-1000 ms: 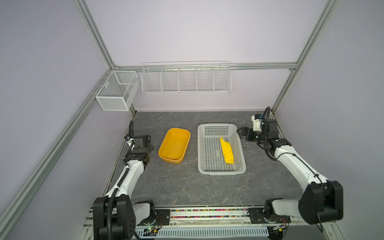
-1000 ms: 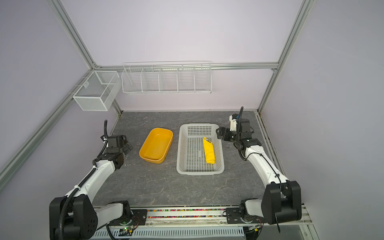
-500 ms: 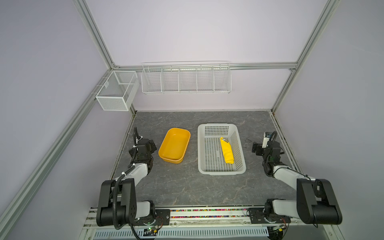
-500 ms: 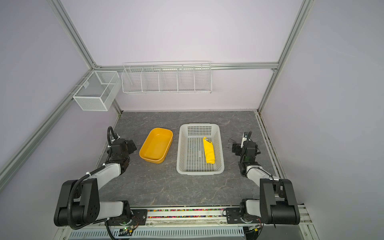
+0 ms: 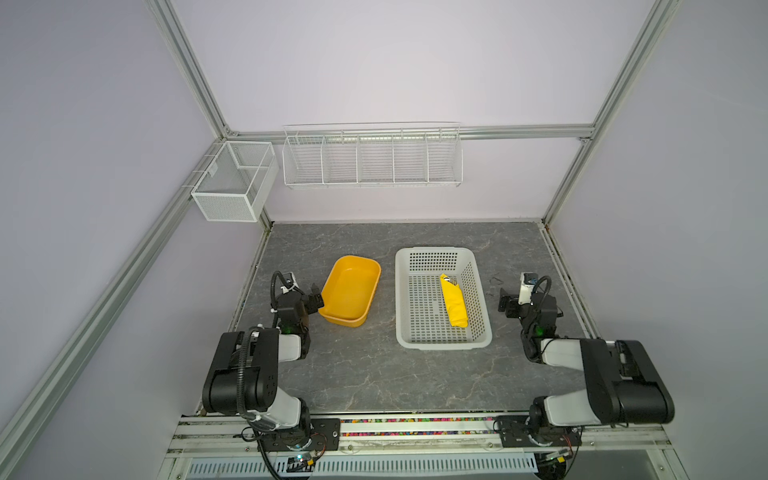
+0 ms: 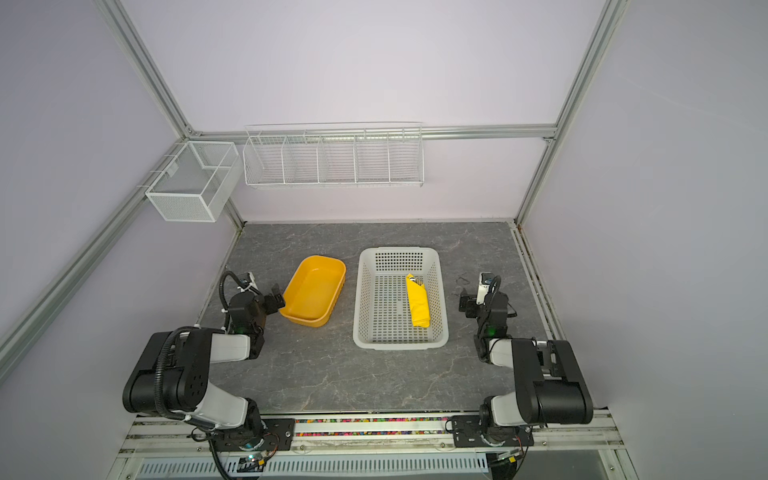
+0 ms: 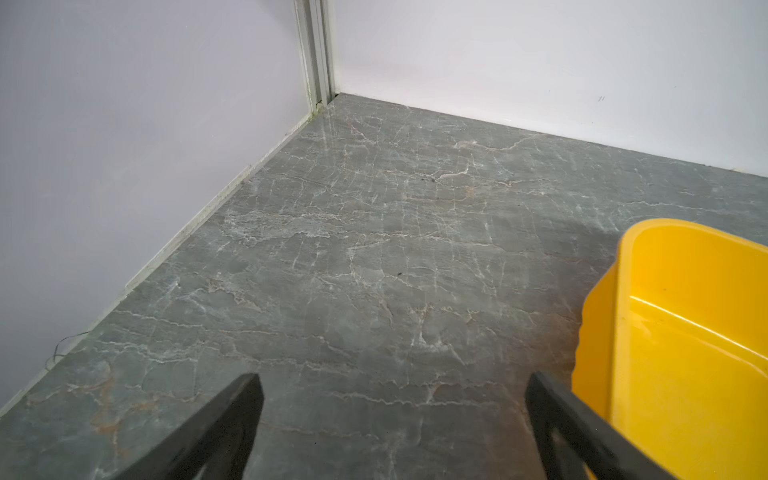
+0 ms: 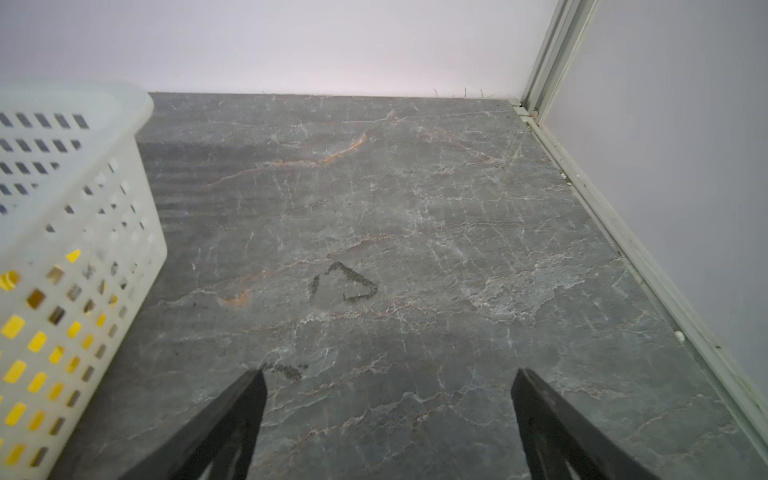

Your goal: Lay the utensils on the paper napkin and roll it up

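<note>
now, a rolled napkin in the basket and both tools spread wide

the paper napkin (image 5: 454, 302) lies as a tight, bright yellow roll inside the white perforated basket (image 5: 441, 345). in both top views it runs along the basket's right-hand wall, lengthwise from near to far. at its far end the shiny tips of the utensils (image 5: 452, 282) peek out of the roll; how many pieces are wrapped inside cannot be told. in the right wrist view the yellow shows through the holes of the basket wall.

the basket stands on the grey veined counter (image 5: 374, 374). an orange-yellow plastic tub (image 5: 343, 322) sits to its left, apart from it and turned slightly askew.

the left tool (image 7: 392, 378) sits low at the tub's near left corner, its fingers spread wide with only bare counter between them. one finger is just beside the tub's wall; whether it touches cannot be told. the right tool (image 8: 390, 374) sits low to the right of the basket and apart from it. it is also spread wide and grips nothing, and it points toward a dark scribbled mark (image 8: 345, 282) on the counter.

a white wire rack (image 5: 372, 156) and a white mesh box (image 5: 232, 183) hang on the walls above the counter.
</note>
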